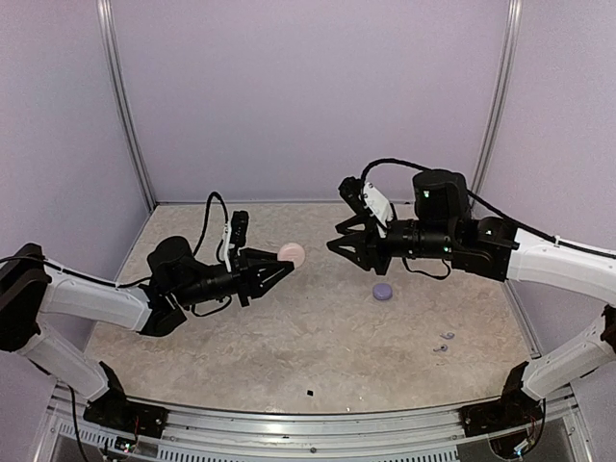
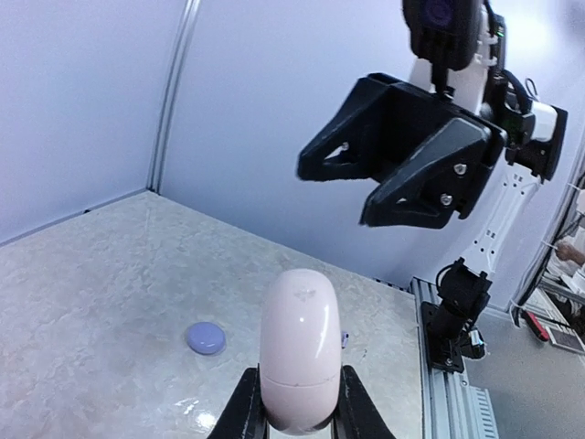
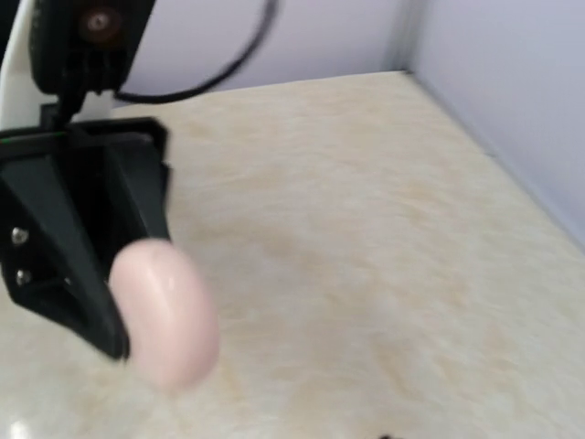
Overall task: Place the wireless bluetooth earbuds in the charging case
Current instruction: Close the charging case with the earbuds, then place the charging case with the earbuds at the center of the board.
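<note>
The left claw pinches the pink case; the right claw gapes above.

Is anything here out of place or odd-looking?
Slightly: tiny earbuds lie loose on the table at right, apart from the lilac case and the pink case in the left gripper. A black speck sits near the front edge.

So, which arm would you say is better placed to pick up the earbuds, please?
Right. The left gripper is shut on the pink case, held off the table. The right gripper is open and empty, and the earbuds lie on its side of the table.
</note>
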`<state>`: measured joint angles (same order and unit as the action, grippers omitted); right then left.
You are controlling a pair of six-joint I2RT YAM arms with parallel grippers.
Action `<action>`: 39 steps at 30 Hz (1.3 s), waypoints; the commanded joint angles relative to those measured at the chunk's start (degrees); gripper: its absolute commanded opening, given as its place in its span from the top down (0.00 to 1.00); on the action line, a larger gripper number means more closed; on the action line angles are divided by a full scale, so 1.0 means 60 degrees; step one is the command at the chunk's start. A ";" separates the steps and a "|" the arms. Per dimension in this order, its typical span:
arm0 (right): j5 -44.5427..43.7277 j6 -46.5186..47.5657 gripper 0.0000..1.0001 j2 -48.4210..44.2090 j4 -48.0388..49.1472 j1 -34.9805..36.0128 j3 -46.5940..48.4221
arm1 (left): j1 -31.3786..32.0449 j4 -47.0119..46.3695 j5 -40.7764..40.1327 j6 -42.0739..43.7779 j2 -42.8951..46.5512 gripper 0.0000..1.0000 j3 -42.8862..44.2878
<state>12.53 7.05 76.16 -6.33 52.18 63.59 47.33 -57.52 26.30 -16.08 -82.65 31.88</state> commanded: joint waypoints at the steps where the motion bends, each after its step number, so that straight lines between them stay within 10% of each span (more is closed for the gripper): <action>1: -0.1380 -0.0402 0.56 -0.0585 0.0862 -0.0350 -0.0464 | -0.0779 0.0628 -0.0478 -0.1426 -0.0164 0.99 0.0346; 22: -0.1915 -0.2009 0.15 -0.1413 0.2099 -0.1080 -0.2397 | -0.3933 0.8404 -0.2023 -0.3156 -0.4485 1.00 0.4964; 34: -0.1777 -0.1855 0.00 -0.0186 0.0933 -0.1094 -0.1580 | -0.4249 0.8781 -0.1560 -0.3188 -0.5606 0.94 0.5116; 39: -0.1474 -0.1918 0.00 0.0423 0.0240 -0.1224 -0.1252 | -0.4335 0.8736 -0.1725 -0.3282 -0.5560 0.77 0.4795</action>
<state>1.93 -4.32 76.69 -0.43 46.09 53.49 22.02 -7.99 16.91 -35.64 -114.28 62.39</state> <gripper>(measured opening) 0.995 0.209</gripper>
